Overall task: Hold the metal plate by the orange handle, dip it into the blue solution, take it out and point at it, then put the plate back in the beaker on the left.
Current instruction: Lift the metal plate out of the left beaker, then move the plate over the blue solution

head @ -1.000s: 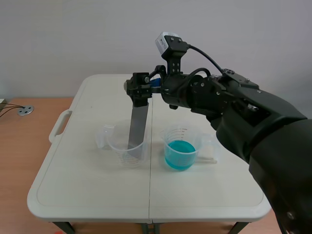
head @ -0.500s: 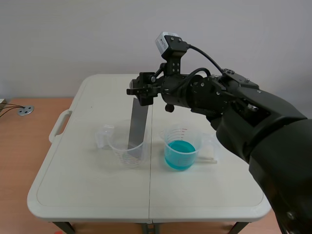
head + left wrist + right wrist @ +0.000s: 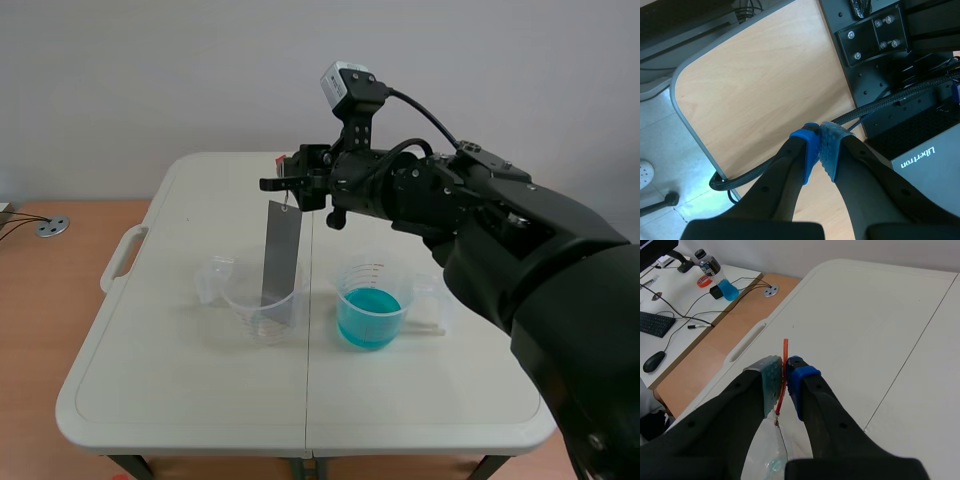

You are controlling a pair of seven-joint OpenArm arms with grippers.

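Note:
A long grey metal plate (image 3: 279, 255) stands with its lower end inside the clear left beaker (image 3: 250, 300). My right gripper (image 3: 286, 183) reaches past the table's middle and is shut on the thin orange handle (image 3: 283, 160) at the plate's top. In the right wrist view the orange handle (image 3: 785, 347) is pinched between the right gripper's (image 3: 784, 372) pads, with the beaker's rim (image 3: 765, 460) below. A second beaker holding blue solution (image 3: 369, 315) stands to the right. My left gripper (image 3: 819, 145) is shut on nothing, away from the table.
The white folding table (image 3: 180, 380) has a carry handle (image 3: 120, 265) at its left edge. A thin white stick (image 3: 430, 326) lies beside the blue beaker. A braided cable (image 3: 880, 102) and black equipment (image 3: 875, 35) lie beneath the left gripper.
My right gripper's fingers have closed on the orange handle. The plate still stands in the left beaker.

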